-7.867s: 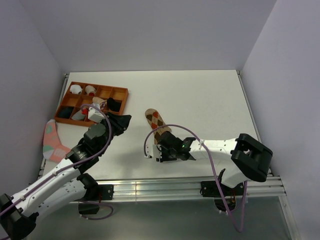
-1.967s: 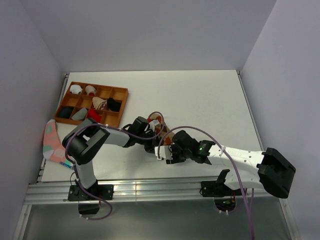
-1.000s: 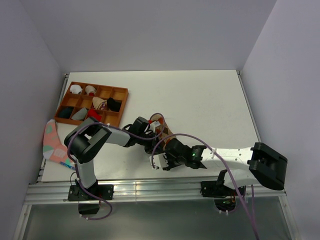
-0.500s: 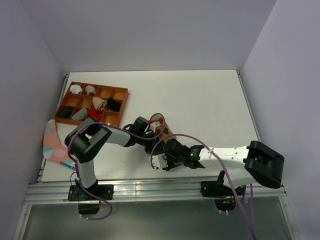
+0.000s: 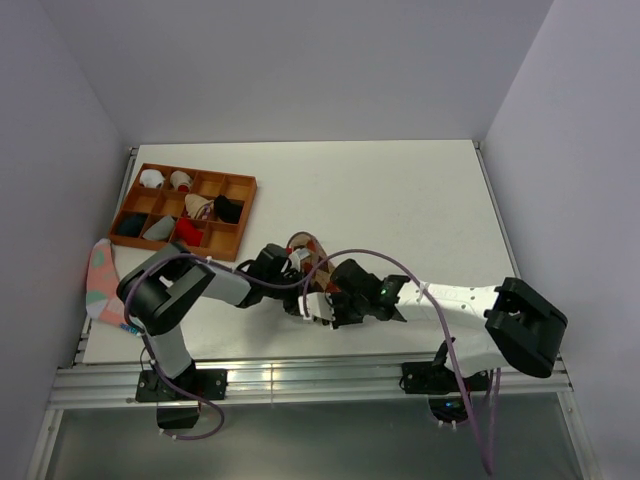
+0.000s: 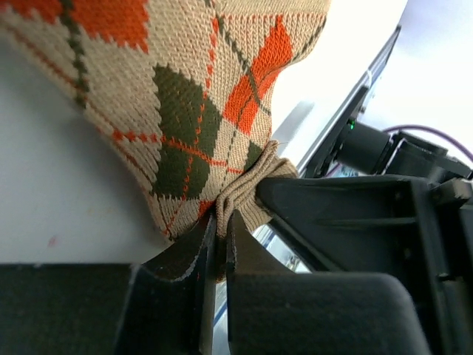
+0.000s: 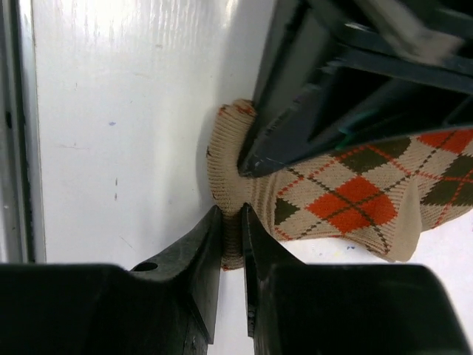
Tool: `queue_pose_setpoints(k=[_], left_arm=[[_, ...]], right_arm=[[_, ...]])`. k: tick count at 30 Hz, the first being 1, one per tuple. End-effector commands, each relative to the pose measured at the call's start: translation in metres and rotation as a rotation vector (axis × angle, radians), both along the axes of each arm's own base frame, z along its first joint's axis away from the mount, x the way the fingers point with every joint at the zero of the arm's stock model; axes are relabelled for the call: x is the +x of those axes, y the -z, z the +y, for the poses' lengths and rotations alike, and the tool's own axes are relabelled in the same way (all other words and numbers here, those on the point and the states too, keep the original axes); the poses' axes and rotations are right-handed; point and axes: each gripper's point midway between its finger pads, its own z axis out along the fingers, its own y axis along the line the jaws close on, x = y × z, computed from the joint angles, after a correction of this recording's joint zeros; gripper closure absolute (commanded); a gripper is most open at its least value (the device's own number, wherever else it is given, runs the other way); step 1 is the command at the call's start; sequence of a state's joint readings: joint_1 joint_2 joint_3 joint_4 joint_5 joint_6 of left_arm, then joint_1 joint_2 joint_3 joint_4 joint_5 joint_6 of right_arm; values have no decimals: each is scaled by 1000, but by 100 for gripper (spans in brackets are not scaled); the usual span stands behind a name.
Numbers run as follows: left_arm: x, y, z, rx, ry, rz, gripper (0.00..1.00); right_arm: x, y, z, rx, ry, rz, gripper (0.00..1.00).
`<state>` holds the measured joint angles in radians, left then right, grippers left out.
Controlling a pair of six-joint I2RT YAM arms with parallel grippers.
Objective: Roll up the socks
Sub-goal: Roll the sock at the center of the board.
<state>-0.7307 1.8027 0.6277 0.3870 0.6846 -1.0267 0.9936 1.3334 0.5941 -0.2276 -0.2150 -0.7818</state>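
The tan-brown argyle sock (image 5: pixel 311 256) lies near the table's front middle, its cuff end towards the arms. My left gripper (image 5: pixel 296 274) is shut on the bunched tan cuff (image 6: pixel 247 181); the jaws (image 6: pixel 221 216) pinch a fold of it. My right gripper (image 5: pixel 324 298) is shut on the same cuff (image 7: pixel 225 166) from the near side, jaws (image 7: pixel 231 216) closed on the knit edge. The left gripper's black fingers (image 7: pixel 295 122) lie across the sock just beyond. A red fabric bundle (image 5: pixel 187 231) sits in a tray compartment.
An orange divided tray (image 5: pixel 247 214) with several small rolled items stands at the back left. A pink sock with teal and white markings (image 5: pixel 100 281) lies at the table's left edge. The metal front rail (image 5: pixel 300 372) runs just in front of both grippers.
Both grippers stay shut on the cuff. The left arm has dropped lower and the sock's far end has shifted slightly left; the right gripper has barely moved.
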Motion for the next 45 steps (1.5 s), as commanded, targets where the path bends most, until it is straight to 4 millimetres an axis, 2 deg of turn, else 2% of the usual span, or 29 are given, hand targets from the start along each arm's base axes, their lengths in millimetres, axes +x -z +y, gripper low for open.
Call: queue_pose_setpoints(k=[1, 4, 5, 6, 12, 13, 18, 19, 22, 24, 26, 31, 34, 38, 42, 45], left_arm=[[-5, 30, 27, 153, -125, 20, 89], [8, 18, 24, 117, -181, -36, 89], [13, 17, 24, 117, -204, -57, 89], [16, 14, 23, 113, -216, -72, 89], [32, -2, 24, 83, -303, -192, 89], [33, -5, 23, 73, -310, -208, 89], [42, -21, 26, 47, -349, -311, 89], [46, -22, 29, 59, -363, -338, 88], [49, -29, 33, 55, -392, -400, 82], [48, -33, 35, 50, -404, -427, 81], [50, -34, 37, 66, -423, -452, 75], [52, -31, 46, 99, -443, -500, 72], [53, -44, 47, 77, -455, -591, 71], [44, -69, 44, 5, -463, -730, 70], [34, -81, 47, -32, -432, -855, 70], [22, -83, 41, -57, -365, -915, 70]], right_arm=[[-2, -7, -5, 7, 22, 135, 81], [-1, -12, -7, 15, 20, 196, 81], [-2, -7, -12, -11, 33, 234, 81], [0, -11, -9, -8, 30, 246, 81], [-11, -8, -8, -30, 18, 409, 82], [-16, -4, -13, -57, 23, 451, 82], [-6, -16, -10, -17, 51, 583, 82], [-11, -15, -14, -40, 63, 645, 82], [0, -25, -11, -5, 81, 716, 82], [2, -27, -11, -15, 94, 770, 82], [4, -28, -11, -17, 105, 826, 82], [1, -28, -12, -29, 120, 898, 83], [-3, -27, -12, -38, 125, 947, 83], [-7, -30, -9, -52, 134, 1062, 83], [-4, -28, -11, -68, 166, 1104, 83], [0, -24, -12, -79, 207, 1110, 83]])
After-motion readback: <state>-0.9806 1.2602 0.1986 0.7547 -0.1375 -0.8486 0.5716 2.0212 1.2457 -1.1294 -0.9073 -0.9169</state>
